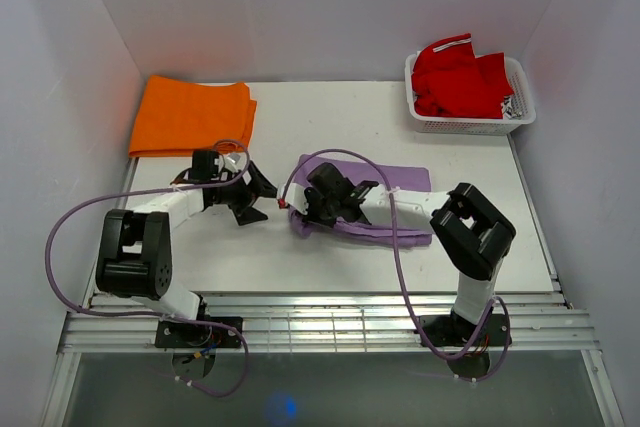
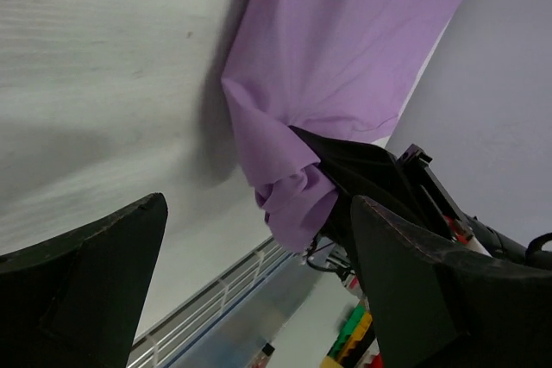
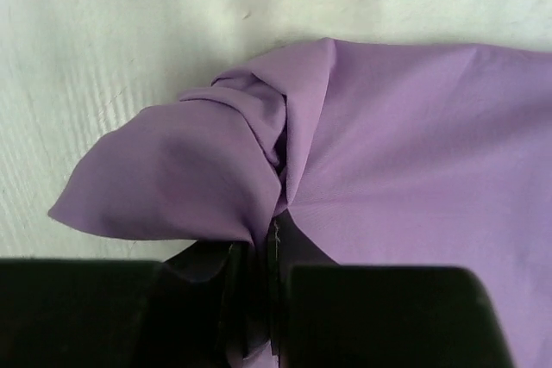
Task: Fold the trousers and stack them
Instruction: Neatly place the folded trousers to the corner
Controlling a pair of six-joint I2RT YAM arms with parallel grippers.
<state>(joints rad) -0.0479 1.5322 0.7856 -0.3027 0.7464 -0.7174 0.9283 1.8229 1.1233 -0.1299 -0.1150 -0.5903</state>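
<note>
The right jaws are clamped on a bunched corner of the soft lilac fabric trousers (image 1: 400,177). The folded bulk of the trousers lies flat on the white worktop (image 1: 330,117) behind those jaws. The left jaws gape wide and empty, just across from the pinched corner. For a clean fold, I judge the corner should travel low and straight over the bulk, edges aligned; the bunching risks a crooked crease.
</note>
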